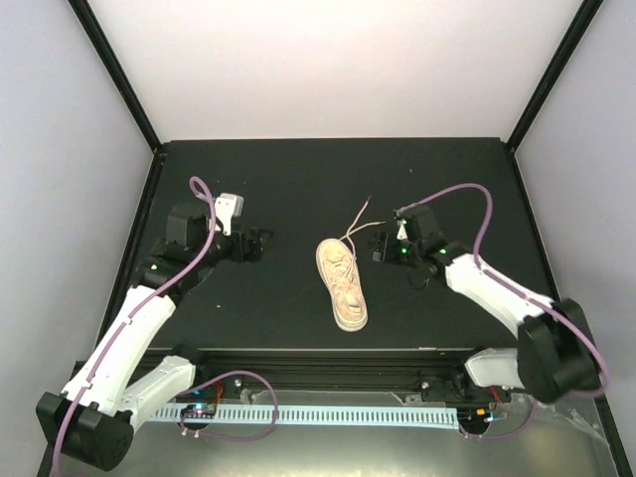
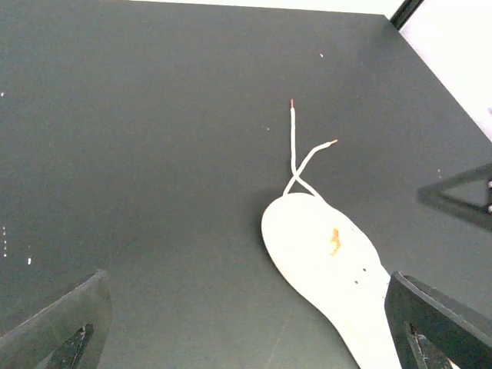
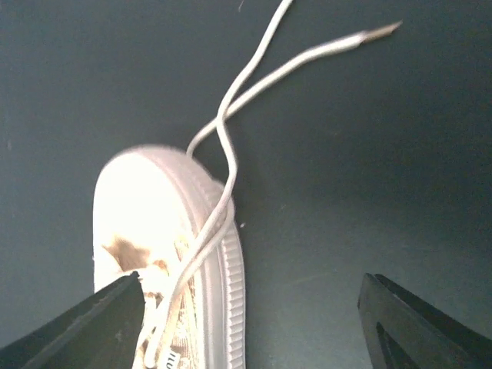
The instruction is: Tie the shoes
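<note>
Sneaker (image 1: 341, 283) lies centre of the tabletop (image 1: 248, 179), long axis running top to bottom of the overhead frame. Both laces (image 1: 360, 219) trail off its upper end toward the upper right and cross once just past the rim. No knot or bow shows, so judge the tying as barely begun. Right fingers (image 3: 100, 330) are spread wide and pinch nothing. They hang low just to the right of the upper end of the shoe, with the laces running up between them in the wrist frame. Left fingers (image 2: 77, 323) are also spread and empty, well apart from the shoe at its left. Risks for you: the laces are thin and lie flat on the dark surface, so closing too high takes nothing, and closing too low scrapes the tabletop. Catch both strands where they cross and you lose the chance to part them. The shoe looks light and nothing pins it, so a hard tug on a lace may drag or roll it. Surroundings: the purple cable (image 1: 467, 194) loops off the right arm near the work. Nothing stands between either arm and the laces.
</note>
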Motion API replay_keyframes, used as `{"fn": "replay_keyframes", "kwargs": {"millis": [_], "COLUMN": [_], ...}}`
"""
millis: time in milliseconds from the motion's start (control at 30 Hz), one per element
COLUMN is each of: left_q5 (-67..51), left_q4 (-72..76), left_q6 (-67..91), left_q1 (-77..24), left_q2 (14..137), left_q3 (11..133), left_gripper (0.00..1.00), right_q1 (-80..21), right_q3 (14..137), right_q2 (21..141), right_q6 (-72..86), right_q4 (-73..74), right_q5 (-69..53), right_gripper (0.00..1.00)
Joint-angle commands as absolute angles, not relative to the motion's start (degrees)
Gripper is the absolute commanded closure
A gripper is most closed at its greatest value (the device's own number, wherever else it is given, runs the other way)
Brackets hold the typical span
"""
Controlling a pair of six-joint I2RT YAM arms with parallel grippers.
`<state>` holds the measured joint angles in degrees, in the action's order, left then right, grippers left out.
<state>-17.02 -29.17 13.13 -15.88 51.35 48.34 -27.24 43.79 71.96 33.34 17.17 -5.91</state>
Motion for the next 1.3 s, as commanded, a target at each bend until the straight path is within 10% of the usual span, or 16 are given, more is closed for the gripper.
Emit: {"fn": "replay_keyframes", "kwargs": {"millis": [0,333,700,1167,1267], "left_q5": [-13.85,-8.24,-11.44,-16.85,-17.85], "left_q4": [-31.70,-28.94,-28.48,-25.95,-23.94], "left_q6": [10.04,6.96,9.70,14.73,16.42], "left_q1": [-16.17,-15.97,-16.07,-18.01,-20.31], "left_q2": [49.90,47.30,47.97,48.64,48.91], "left_q3": [51.15,44.99,42.93,41.00,39.49], "left_gripper": [0.01,0.01,0.01,0.01,0.01], "right_q1": [-27.05,-28.47,-29.04,-44.45,-48.25], "right_q3": [46.37,45.61,43.55,30.45,27.82], "right_q2": [80.82,90.21,86.12,66.59,66.25], "right_q6": [36.31,37.41,37.76,50.29,53.96], "right_q4": [10.09,4.35,5.82,10.81,8.63], "right_q5": [-20.43,-27.24,-28.69,-21.19,-21.09], "right_gripper": [0.25,0.43,0.98,0.98,0.84]}}
